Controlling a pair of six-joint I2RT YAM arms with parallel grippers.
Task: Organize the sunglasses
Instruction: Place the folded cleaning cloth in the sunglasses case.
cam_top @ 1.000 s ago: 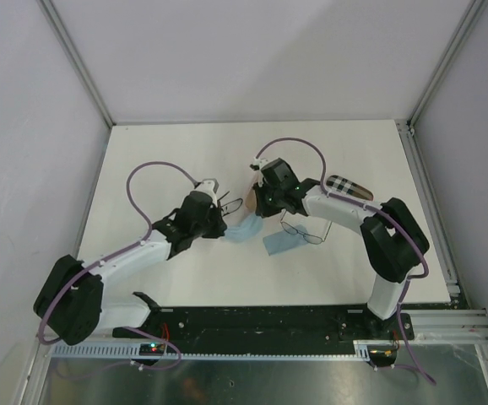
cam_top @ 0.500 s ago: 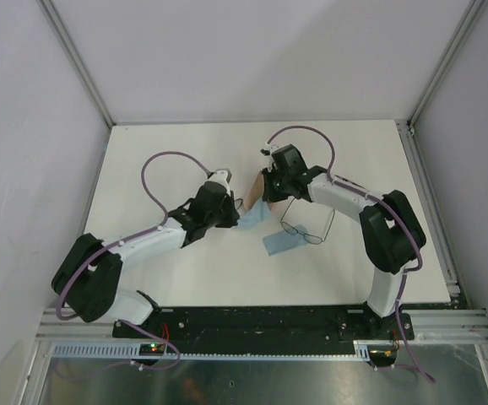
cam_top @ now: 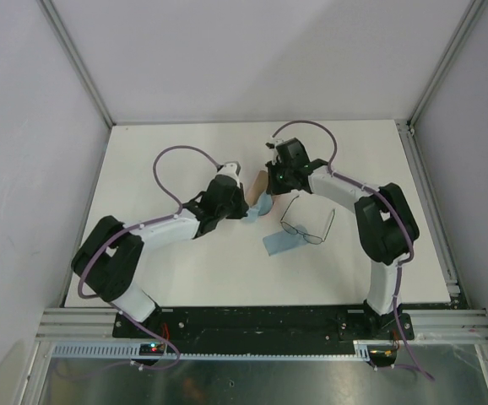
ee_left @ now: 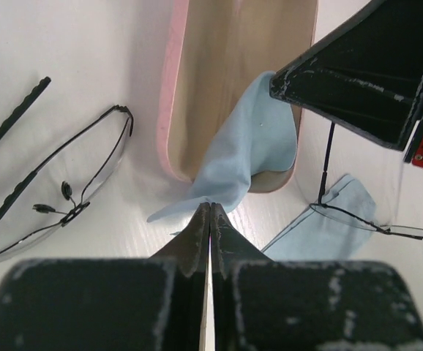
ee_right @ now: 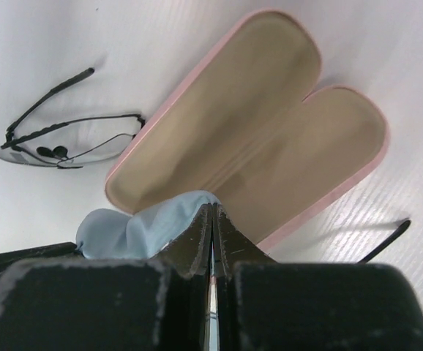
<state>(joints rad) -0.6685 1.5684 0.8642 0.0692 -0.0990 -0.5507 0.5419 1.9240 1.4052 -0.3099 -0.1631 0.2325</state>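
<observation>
White matte tabletop [cam_top: 227,270], pale grey walls [cam_top: 24,126]. Near its centre, the left gripper [ee_left: 210,219] and right gripper [ee_right: 211,219] each clamp closed on one light blue cloth [ee_left: 233,161].

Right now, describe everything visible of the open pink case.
The case is an oblong clamshell, pink along the rim, with a tan, soft-looking lining. It lies spread open on the white table, both halves facing up, no glasses inside. A light blue cloth drapes into one end; thin-framed glasses lie close beside it.
</observation>
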